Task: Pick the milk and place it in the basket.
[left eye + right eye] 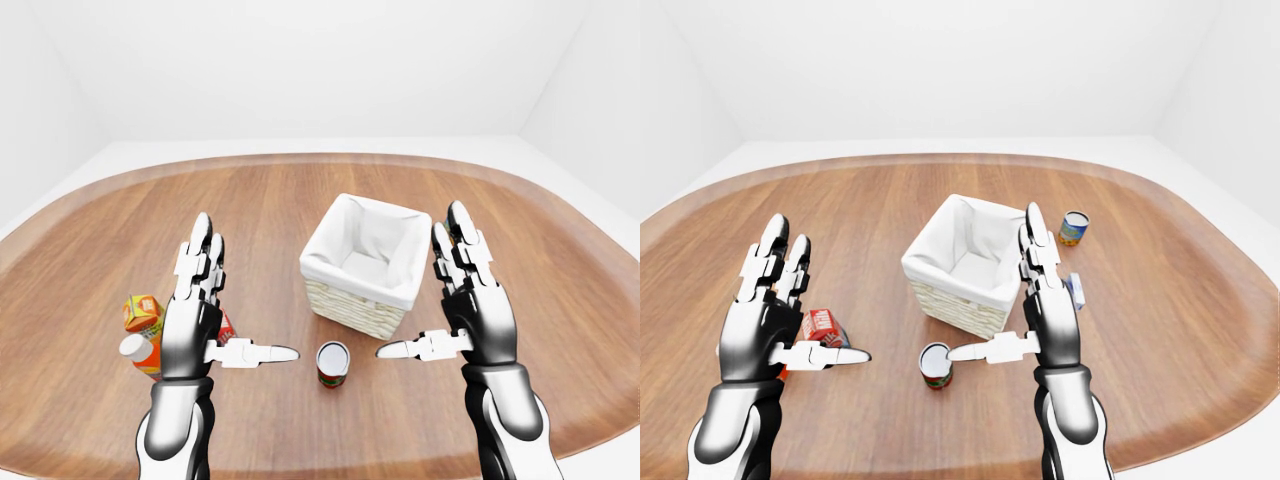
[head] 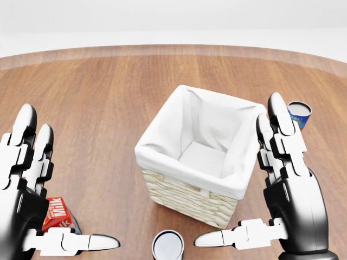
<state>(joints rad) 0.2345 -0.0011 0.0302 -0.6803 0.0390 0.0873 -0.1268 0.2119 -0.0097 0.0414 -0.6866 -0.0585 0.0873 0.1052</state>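
Note:
The red milk carton (image 2: 57, 214) lies on the wooden table at the lower left of the head view, partly hidden behind my left hand; it also shows in the right-eye view (image 1: 822, 325). The wicker basket (image 1: 355, 310) with a white cloth liner stands in the middle, empty. My left hand (image 1: 238, 298) is open, fingers up and thumb pointing right, raised in front of the milk, nearer to me. My right hand (image 1: 422, 288) is open and empty, raised at the basket's right side, thumb pointing left.
A red can (image 1: 332, 363) stands upright between my thumbs, below the basket. An orange juice carton (image 1: 142, 313) and a white-capped bottle (image 1: 135, 350) sit left of my left hand. A blue can (image 1: 1073, 228) and a small blue-white item (image 1: 1076, 291) lie right of the basket.

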